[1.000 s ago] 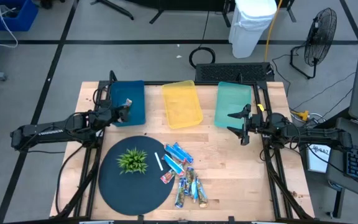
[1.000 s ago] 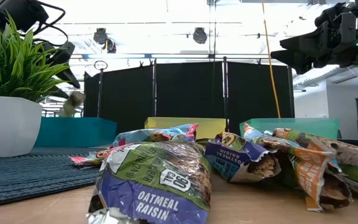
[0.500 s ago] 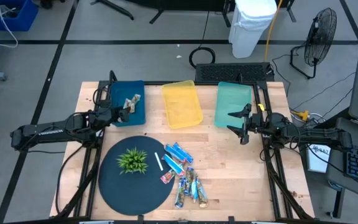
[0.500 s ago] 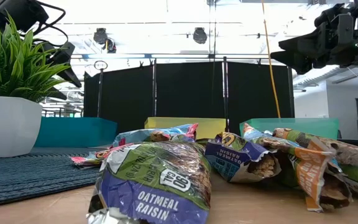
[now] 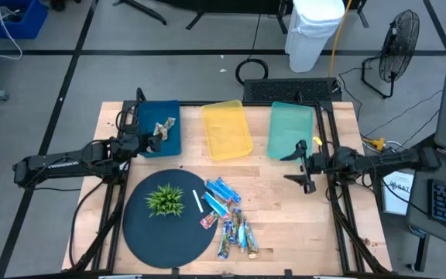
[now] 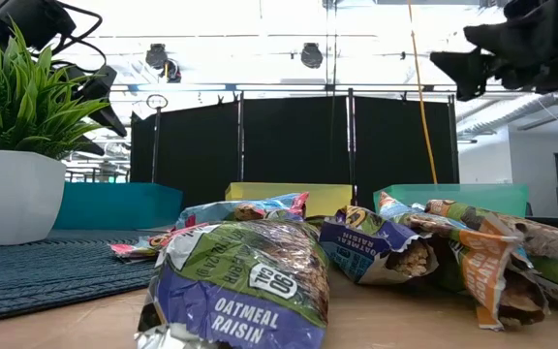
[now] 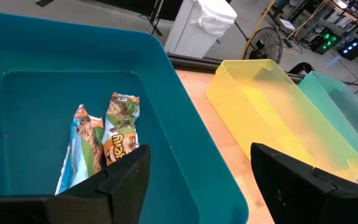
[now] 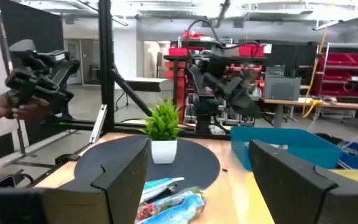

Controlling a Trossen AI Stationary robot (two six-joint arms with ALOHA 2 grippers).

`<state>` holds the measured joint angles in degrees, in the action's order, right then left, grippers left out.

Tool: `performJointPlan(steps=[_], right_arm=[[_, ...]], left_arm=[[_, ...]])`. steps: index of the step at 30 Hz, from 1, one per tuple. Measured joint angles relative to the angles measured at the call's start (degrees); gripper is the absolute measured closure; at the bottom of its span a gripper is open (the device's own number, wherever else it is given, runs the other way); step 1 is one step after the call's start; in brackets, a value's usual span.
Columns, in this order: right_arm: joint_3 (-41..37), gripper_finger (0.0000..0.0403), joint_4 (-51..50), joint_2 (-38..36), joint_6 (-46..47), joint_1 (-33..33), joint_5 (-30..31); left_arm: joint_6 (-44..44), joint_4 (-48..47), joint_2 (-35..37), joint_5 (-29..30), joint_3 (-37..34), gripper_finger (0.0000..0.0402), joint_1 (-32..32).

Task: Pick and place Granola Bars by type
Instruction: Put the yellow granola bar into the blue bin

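Note:
Several granola bars in blue, green and red wrappers lie in a loose pile on the table's near middle, close up in the low view. Two more bars lie flat on the floor of the blue bin. My left gripper hangs open over that bin's near wall, with nothing between its fingers. My right gripper stands open above the bare table, near the teal bin, pointing across toward the plant.
An empty yellow bin sits between the blue and teal ones along the far side. A potted plant stands on a dark round mat, with a white stick beside it. A person's hand shows beyond the table.
My left gripper has let go of a granola bar, which has dropped onto the blue bin's floor and lies there still. My right gripper has swung a little toward the table's near edge, staying open.

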<state>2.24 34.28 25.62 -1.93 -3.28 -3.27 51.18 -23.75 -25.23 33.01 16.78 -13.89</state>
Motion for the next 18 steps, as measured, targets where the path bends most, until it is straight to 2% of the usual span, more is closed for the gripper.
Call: performJointPlan(steps=[3, 6, 11, 15, 18], right_arm=[[0.9, 0.0136, 3.6, 6.3, -3.7, -6.9, 5.8], [3.0, 0.0136, 1.4, 13.7, -5.4, -12.8, 11.7], [6.4, 0.0136, 3.5, 28.3, -5.1, -18.5, 20.3], [9.1, 0.0136, 8.5, 38.7, -4.6, -18.5, 20.8], [11.5, 0.0136, 9.2, 45.3, -2.4, -18.5, 17.9]], left_arm=[[0.0, 0.0, 0.0, 0.0, 0.0, 0.0123, 0.0], [0.0, 0.0, 0.0, 0.0, 0.0, 0.0127, 0.0], [0.0, 0.0, 0.0, 0.0, 0.0, 0.0123, 0.0], [0.0, 0.3, 0.0, 0.0, 0.0, 0.0120, 0.0], [0.0, 0.4, 0.0, 0.0, 0.0, 0.0121, 0.0]])
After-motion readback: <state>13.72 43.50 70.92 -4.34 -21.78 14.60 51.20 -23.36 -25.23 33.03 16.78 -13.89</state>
